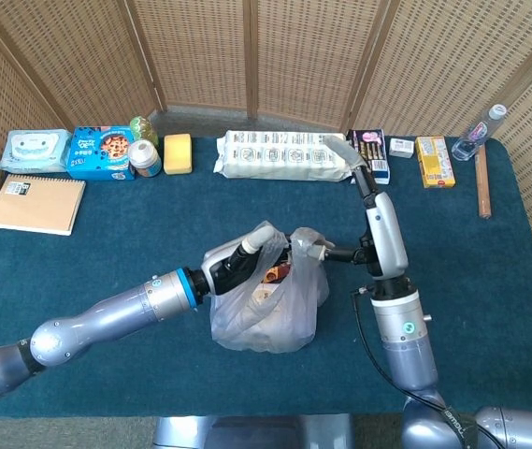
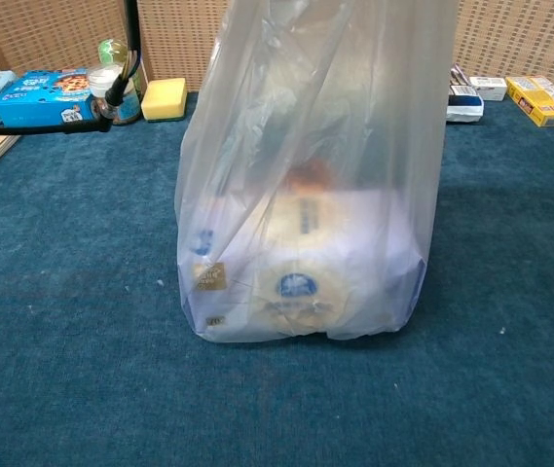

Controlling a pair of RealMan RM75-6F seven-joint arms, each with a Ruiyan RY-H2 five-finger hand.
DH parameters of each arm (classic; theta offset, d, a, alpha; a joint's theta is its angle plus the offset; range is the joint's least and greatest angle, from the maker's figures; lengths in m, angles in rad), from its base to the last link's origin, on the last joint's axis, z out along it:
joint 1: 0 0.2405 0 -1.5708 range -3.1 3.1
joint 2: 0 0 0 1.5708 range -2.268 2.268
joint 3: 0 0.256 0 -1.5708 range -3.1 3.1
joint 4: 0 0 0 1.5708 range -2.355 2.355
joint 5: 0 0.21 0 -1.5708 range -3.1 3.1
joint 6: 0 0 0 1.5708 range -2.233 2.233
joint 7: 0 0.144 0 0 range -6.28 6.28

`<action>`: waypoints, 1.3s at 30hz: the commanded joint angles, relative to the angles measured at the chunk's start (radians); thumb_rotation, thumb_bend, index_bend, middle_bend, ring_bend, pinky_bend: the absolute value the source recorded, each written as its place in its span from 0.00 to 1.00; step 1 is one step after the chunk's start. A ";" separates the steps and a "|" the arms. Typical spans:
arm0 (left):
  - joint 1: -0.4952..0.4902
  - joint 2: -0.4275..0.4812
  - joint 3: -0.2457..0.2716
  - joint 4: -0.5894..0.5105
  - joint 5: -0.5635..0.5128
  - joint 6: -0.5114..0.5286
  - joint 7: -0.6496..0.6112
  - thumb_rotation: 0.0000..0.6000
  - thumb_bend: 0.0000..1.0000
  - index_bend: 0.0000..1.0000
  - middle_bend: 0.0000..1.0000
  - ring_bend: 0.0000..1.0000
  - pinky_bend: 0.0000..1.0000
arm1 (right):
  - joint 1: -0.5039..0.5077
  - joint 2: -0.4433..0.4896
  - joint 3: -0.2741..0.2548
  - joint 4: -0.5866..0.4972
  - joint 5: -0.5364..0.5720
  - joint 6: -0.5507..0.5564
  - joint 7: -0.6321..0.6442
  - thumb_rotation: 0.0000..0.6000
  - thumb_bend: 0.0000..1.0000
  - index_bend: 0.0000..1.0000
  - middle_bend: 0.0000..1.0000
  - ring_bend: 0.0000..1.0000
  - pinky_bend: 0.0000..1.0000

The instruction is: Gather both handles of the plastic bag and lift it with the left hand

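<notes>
gathering step: left hand (image 1: 239, 263) holds one handle at the plastic bag (image 1: 267, 309) mouth, right hand (image 1: 314, 247) pinches the other beside it. bag sits mid-table (image 1: 79, 271), unlifted. next: pass right handle into left grip

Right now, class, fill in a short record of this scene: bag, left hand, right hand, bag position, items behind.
bag: translucent plastic bag holding packaged goods
left hand: left hand grips the bag's left handle
right hand: right hand holds the right handle
bag position: bottom resting on blue table
items behind: yellow sponge, notebook, water bottle
</notes>
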 commanded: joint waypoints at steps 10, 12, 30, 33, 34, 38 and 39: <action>-0.044 -0.004 0.019 0.009 0.012 -0.003 -0.033 0.00 0.14 0.35 0.16 0.00 0.08 | 0.012 -0.001 0.017 0.015 0.038 -0.009 -0.005 1.00 0.15 0.10 0.11 0.09 0.03; -0.043 -0.004 0.014 0.010 0.012 -0.009 -0.037 0.00 0.13 0.35 0.16 0.00 0.08 | 0.014 -0.002 0.019 0.018 0.044 -0.010 -0.008 1.00 0.15 0.10 0.11 0.09 0.03; -0.008 0.014 -0.028 0.034 -0.080 -0.073 -0.129 0.00 0.14 0.35 0.31 0.16 0.17 | 0.014 0.045 0.016 0.057 0.123 -0.072 -0.017 1.00 0.15 0.12 0.11 0.07 0.01; -0.004 0.008 -0.036 0.037 -0.100 -0.072 -0.147 0.00 0.14 0.36 0.31 0.17 0.17 | 0.006 0.065 0.012 0.056 0.133 -0.088 -0.012 1.00 0.15 0.12 0.11 0.07 0.01; -0.003 0.007 -0.038 0.039 -0.107 -0.075 -0.152 0.00 0.14 0.36 0.31 0.17 0.17 | 0.004 0.070 0.010 0.056 0.135 -0.091 -0.012 1.00 0.15 0.12 0.11 0.07 0.01; 0.000 0.003 -0.045 0.049 -0.121 -0.092 -0.161 0.00 0.14 0.36 0.31 0.17 0.17 | -0.005 0.094 0.005 0.059 0.143 -0.107 -0.005 1.00 0.15 0.12 0.11 0.07 0.01; 0.002 0.000 -0.048 0.051 -0.127 -0.094 -0.164 0.00 0.14 0.36 0.31 0.17 0.17 | -0.007 0.102 0.004 0.061 0.146 -0.112 -0.004 1.00 0.15 0.12 0.11 0.07 0.01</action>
